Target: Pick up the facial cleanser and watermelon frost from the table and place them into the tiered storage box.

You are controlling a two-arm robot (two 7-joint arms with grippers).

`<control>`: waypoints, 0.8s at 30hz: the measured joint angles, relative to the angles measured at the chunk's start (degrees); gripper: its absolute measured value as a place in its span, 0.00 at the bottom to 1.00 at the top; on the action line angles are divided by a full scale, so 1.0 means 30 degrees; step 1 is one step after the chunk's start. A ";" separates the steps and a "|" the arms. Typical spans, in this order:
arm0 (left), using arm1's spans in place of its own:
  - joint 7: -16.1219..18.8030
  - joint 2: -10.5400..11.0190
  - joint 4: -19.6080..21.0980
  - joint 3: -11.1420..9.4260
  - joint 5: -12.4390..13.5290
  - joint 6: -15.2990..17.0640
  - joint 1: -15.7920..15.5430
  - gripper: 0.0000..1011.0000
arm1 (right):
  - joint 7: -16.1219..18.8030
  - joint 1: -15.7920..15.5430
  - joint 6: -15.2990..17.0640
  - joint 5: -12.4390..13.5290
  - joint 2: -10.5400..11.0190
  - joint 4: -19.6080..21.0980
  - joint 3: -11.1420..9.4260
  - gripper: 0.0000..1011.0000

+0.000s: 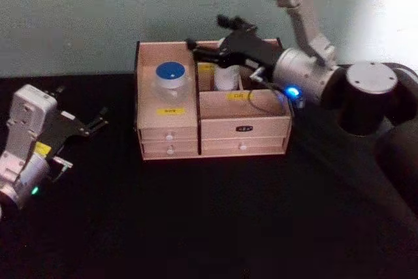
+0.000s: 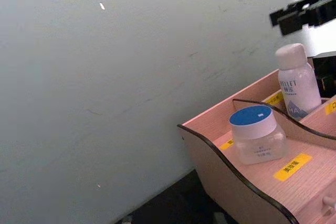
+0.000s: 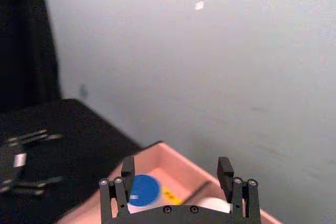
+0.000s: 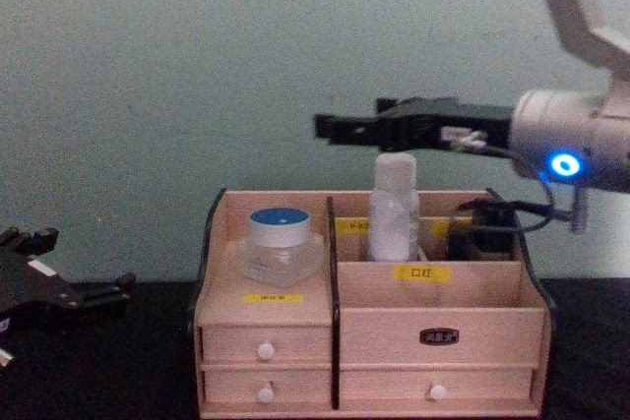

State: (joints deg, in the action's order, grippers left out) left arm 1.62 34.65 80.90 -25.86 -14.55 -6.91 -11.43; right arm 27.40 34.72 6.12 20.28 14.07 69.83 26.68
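Cleanser (image 4: pixel 394 206) and frost (image 4: pixel 280 240) stand in the box (image 4: pixel 433 320). The right pincer (image 4: pixel 340 127), spread and empty, hovers just above the cleanser; dipping while retreating could topple it. The left pincer (image 1: pixel 91 124) rests spread over the tabletop (image 1: pixel 209 227).

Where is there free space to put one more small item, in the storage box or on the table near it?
The tiered storage box has a bare front compartment behind the right drawers. The black table before the box is bare too. The left bay holds the watermelon frost; the back middle bay is crowded, with the facial cleanser under the open right gripper. The left gripper rests at the table's left.
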 joint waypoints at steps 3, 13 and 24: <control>0.0000 0.0000 0.0000 0.0000 0.0000 0.0000 0.0001 0.99 | -0.0814 -0.0406 -0.0142 0.0007 0.0286 0.0432 -0.0504 0.99; 0.0000 0.0000 0.0000 0.0000 0.0000 0.0000 0.0001 0.99 | -0.3143 -0.2010 -0.1121 -0.0195 0.0858 0.1103 -0.2476 0.99; 0.0000 -0.0001 0.0000 0.0000 0.0000 0.0000 0.0001 0.99 | -0.4868 -0.4727 -0.2752 -0.0623 0.1285 0.1909 -0.4518 0.99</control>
State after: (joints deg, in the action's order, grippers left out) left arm 1.62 34.64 80.90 -25.86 -14.55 -6.91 -11.43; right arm 12.79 20.54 -2.14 18.41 17.92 75.56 13.13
